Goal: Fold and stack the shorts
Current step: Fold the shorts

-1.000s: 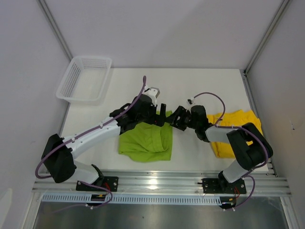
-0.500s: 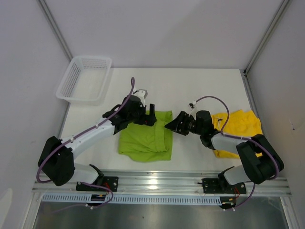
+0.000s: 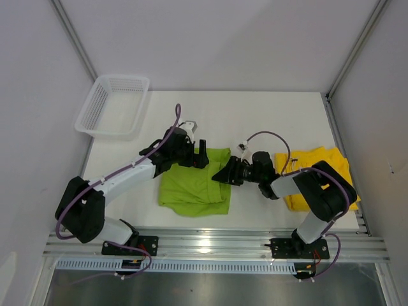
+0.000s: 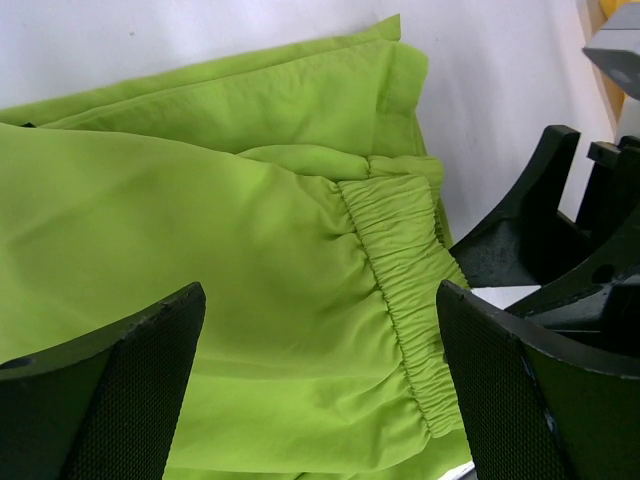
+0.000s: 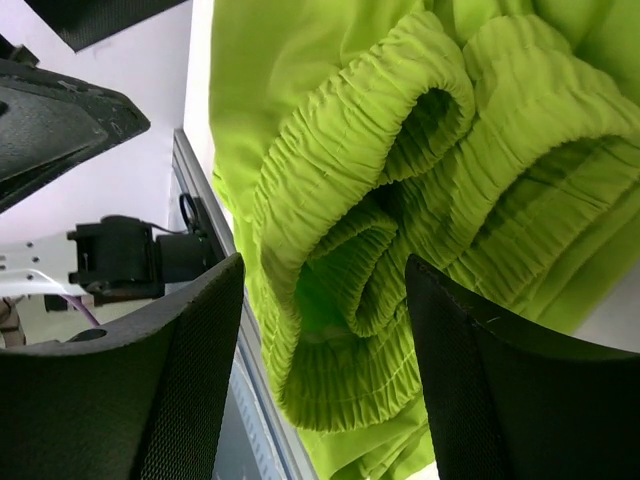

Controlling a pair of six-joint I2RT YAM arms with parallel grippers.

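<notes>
Presently at the folding step, green pair first; stacking not yet begun, by the look of it.

On the white table [image 3: 268, 121], both pairs on the near half. At the far left corner, white mesh basket [image 3: 111, 105], well apart from the work.

Reaching low and diagonal from its base toward table centre, left arm [image 3: 121, 182], wrist tipped down. Bent sharply at the elbow, right arm [image 3: 319, 191], forearm running leftward and nearly level above the yellow shorts [image 3: 322, 162].

Near centre-left, lime green shorts [image 3: 194, 185]: fairly flat, roughly square (apparently folded over once, to judge by the stacked layers at the far edge in the left wrist view). At the right side, the yellow shorts again: rumpled, partly hidden under the right arm, well apart from the green.

At the green pair's far edge, left gripper [image 3: 199, 155]: fingers spread wide, only fabric lying below, no pinch. At the right edge of the same pair, right gripper [image 3: 223, 173]: fingers likewise spread, straddling the bunched elastic waistband [image 5: 400, 170], not clamped on it as far as can be told.

Next move, as judged: close both grippers on the waistband edge, through every layer of the curled elastic, then lift and carry across together to halve the pair. Risk of catching the top layer only and dragging the fold open.
</notes>
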